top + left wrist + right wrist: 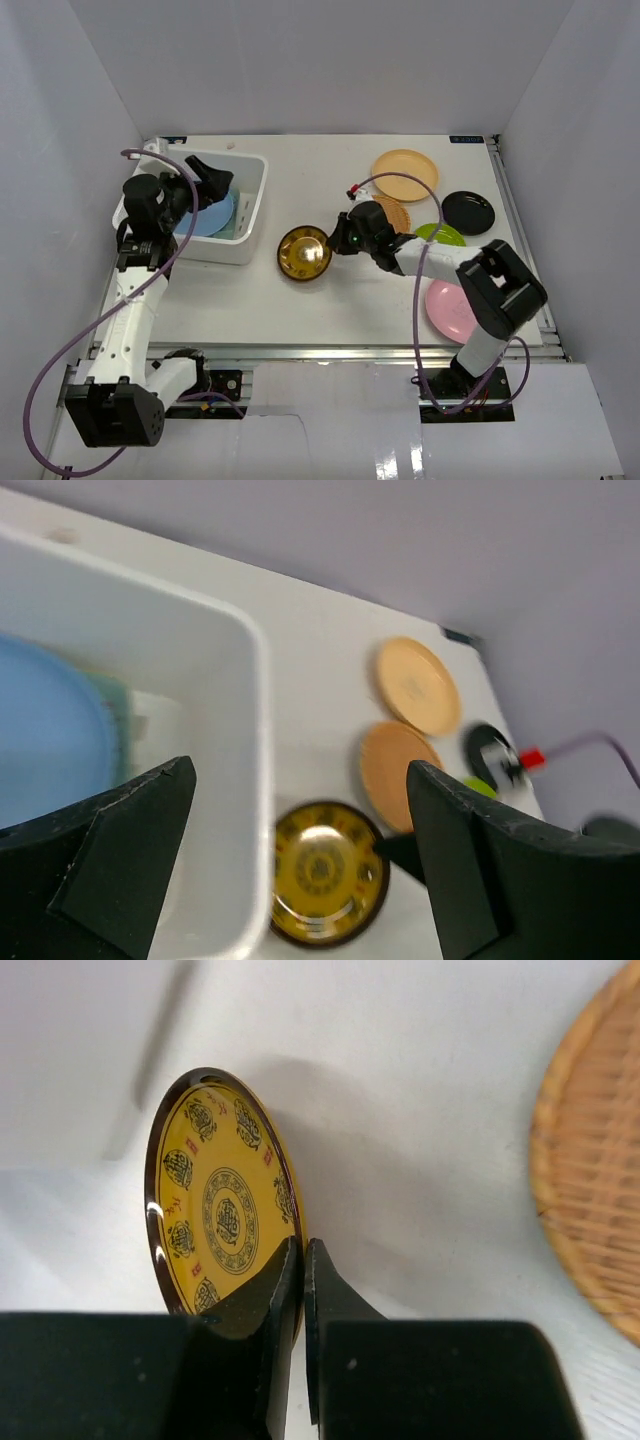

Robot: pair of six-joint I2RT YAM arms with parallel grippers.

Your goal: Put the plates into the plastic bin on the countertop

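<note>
My right gripper is shut on the rim of the brown-gold patterned plate, right of the white plastic bin; the right wrist view shows the plate pinched at its edge between the fingers. My left gripper is open and empty above the bin, which holds the blue plate on the pale green rectangular plate. The peach plate, tan woven plate, lime green plate, black plate and pink plate lie on the countertop at the right.
White walls enclose the table on three sides. A metal frame edge runs along the front. The right arm's purple cable loops over the right side of the table.
</note>
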